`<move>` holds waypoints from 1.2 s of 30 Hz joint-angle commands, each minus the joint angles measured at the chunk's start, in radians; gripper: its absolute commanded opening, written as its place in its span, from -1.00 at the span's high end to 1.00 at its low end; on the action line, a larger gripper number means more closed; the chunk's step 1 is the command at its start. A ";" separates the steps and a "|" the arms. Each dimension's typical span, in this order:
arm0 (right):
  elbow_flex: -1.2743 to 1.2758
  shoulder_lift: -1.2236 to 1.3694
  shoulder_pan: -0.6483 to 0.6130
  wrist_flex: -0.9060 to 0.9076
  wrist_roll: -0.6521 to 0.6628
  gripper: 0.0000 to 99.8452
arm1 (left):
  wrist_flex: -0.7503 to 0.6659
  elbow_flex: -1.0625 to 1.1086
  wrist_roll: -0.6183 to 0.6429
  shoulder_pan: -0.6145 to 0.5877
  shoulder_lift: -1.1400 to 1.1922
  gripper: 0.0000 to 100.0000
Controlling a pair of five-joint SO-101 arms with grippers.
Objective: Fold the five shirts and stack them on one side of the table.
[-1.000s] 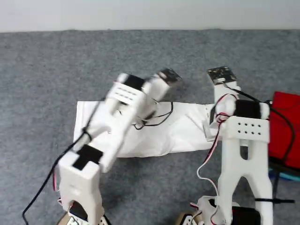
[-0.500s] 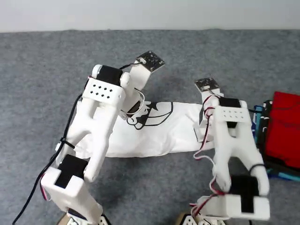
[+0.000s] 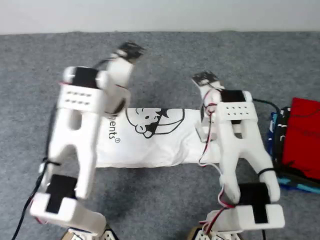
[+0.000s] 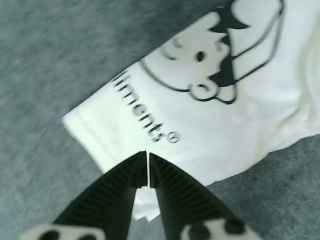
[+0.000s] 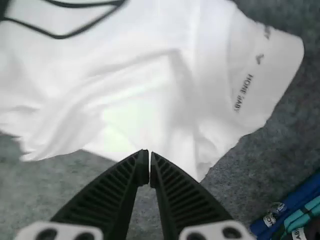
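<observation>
A white shirt (image 3: 160,142) with a black cartoon print lies folded into a long strip across the middle of the grey table. My left gripper (image 4: 148,156) is shut and hovers over the strip's left end (image 4: 100,125), near the printed lettering, with no cloth between its fingers. Over the shirt's right end (image 5: 150,75), close to its near edge, my right gripper (image 5: 149,152) is also shut and holds nothing. In the high view the left arm (image 3: 82,110) covers the shirt's left end and the right arm (image 3: 232,120) its right end.
A stack of folded shirts, a red one (image 3: 302,135) on top of blue and dark ones, sits at the table's right edge; its blue edge (image 5: 292,215) lies close to the right gripper. Grey carpet-like table surface (image 3: 165,65) stretches behind and in front of the shirt.
The left arm has swung from across the shirt's middle to its left end, uncovering the print. The right arm has shifted slightly left and farther over the shirt's right end.
</observation>
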 commanded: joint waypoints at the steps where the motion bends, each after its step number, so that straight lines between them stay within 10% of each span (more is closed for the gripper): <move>1: -0.069 -0.050 -0.104 0.076 -0.011 0.98 | 0.031 -0.035 -0.009 -0.138 -0.092 0.97; 11: -0.040 0.111 -0.289 -0.022 -0.003 0.98 | 0.054 -0.002 -0.009 -0.482 -0.166 0.97; 21: -0.183 0.383 -0.297 -0.134 -0.005 0.98 | 0.049 0.088 -0.058 -0.531 -0.250 0.97; 36: -0.689 0.318 -0.226 0.360 -0.009 0.98 | -0.144 0.318 0.025 -0.511 -0.198 0.94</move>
